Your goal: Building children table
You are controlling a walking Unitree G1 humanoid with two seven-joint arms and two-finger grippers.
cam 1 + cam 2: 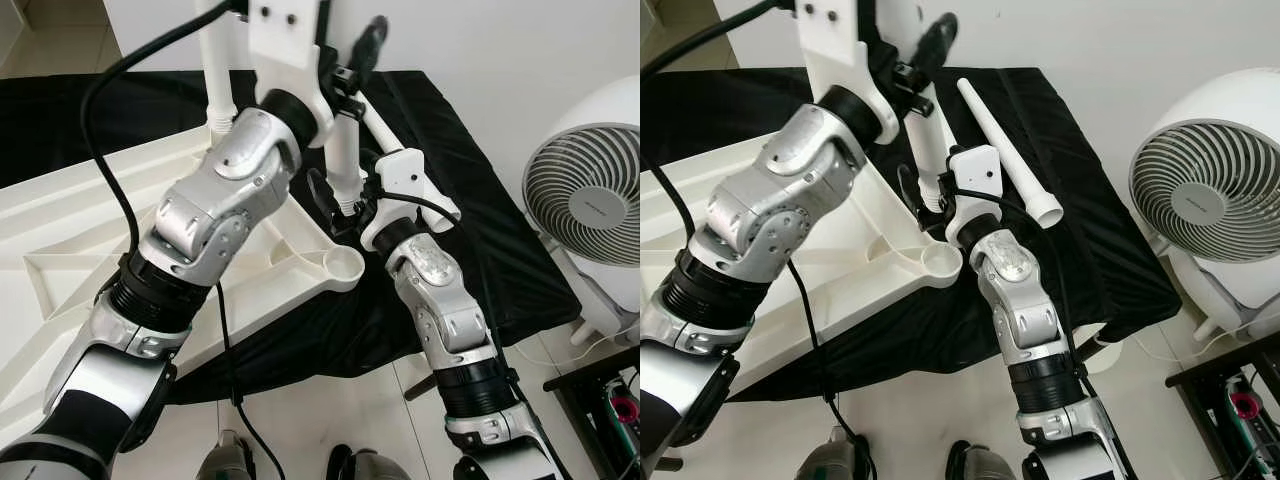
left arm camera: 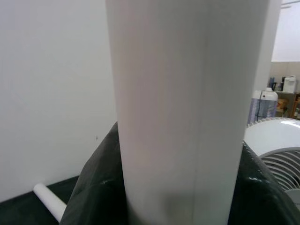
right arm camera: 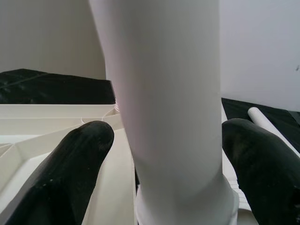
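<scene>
Head stereo pair looks forward and down, sharing the upturned table (image 1: 90,230) and fan (image 1: 1210,190). Each wrist camera faces the upright leg (image 3: 164,117) at close range.

white tabletop (image 1: 70,215), white leg (image 1: 928,150), black cloth (image 1: 450,180)

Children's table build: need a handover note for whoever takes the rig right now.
Left hand: high on the upright white plastic leg; grip unclear.
Right hand: low on that leg, fingers either side, gap on one side.
Things: upside-down white plastic tabletop on black cloth.
Done: far white leg stands upright.
Left: check the held leg is seated; the near round corner socket is empty; the loose white leg lies on the cloth.
</scene>
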